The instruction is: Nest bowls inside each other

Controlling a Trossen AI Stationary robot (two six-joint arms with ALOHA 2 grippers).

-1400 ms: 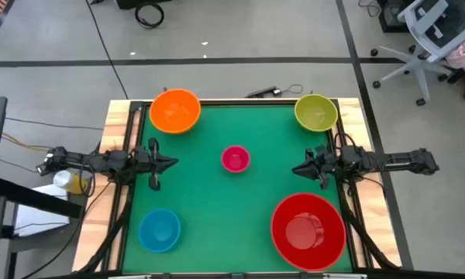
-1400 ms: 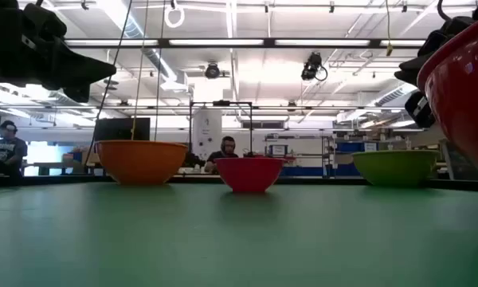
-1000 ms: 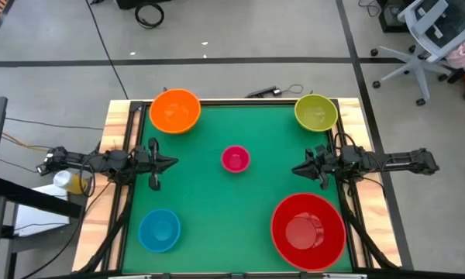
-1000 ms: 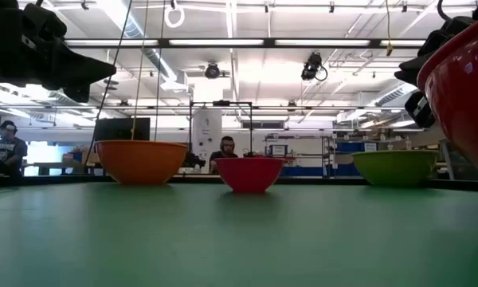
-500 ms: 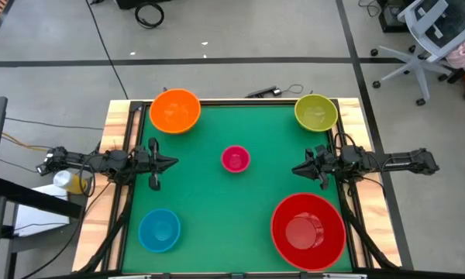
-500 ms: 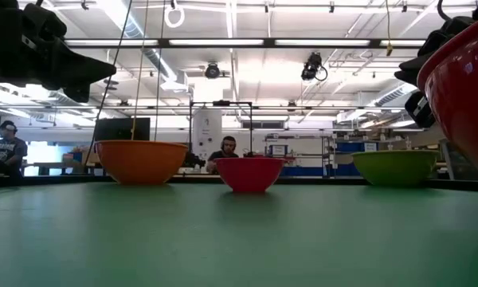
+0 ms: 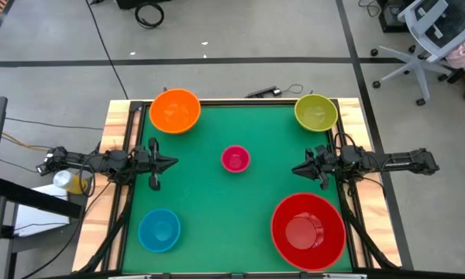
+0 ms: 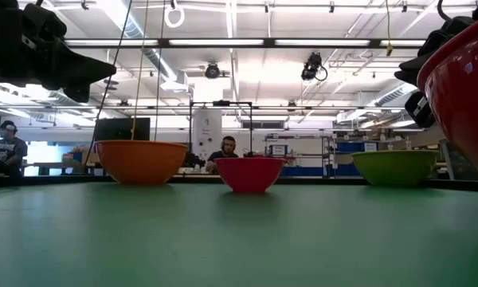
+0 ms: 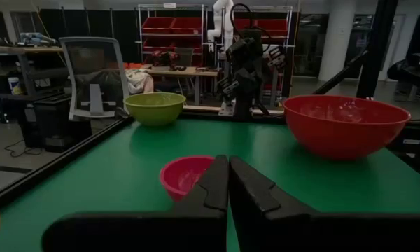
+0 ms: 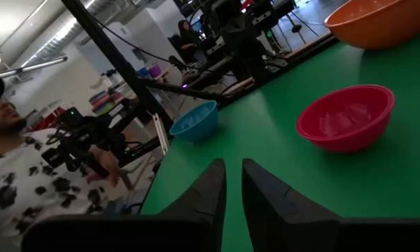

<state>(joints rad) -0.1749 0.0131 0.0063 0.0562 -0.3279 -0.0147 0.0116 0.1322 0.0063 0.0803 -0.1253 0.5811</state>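
Note:
Five bowls stand upright on their bases on the green mat. The orange bowl [image 7: 175,111] is at the far left and the green bowl [image 7: 316,113] at the far right. The small pink bowl [image 7: 235,159] sits in the middle, the blue bowl [image 7: 159,230] at the near left, and the large red bowl [image 7: 308,231] at the near right. My left gripper [image 7: 173,163] hovers level at the left edge, shut and empty, pointing at the pink bowl [image 9: 187,175]. My right gripper [image 7: 296,171] hovers level at the right edge with a narrow gap between its fingers [image 10: 233,171] and nothing in it.
Bare mat [image 7: 232,209] lies between the bowls in the middle and toward the near edge. Wooden rails [image 7: 116,124] and a dark frame border the table. A person [image 10: 28,175] stands beyond the table's left side; office chairs [image 7: 434,39] stand on the floor at the far right.

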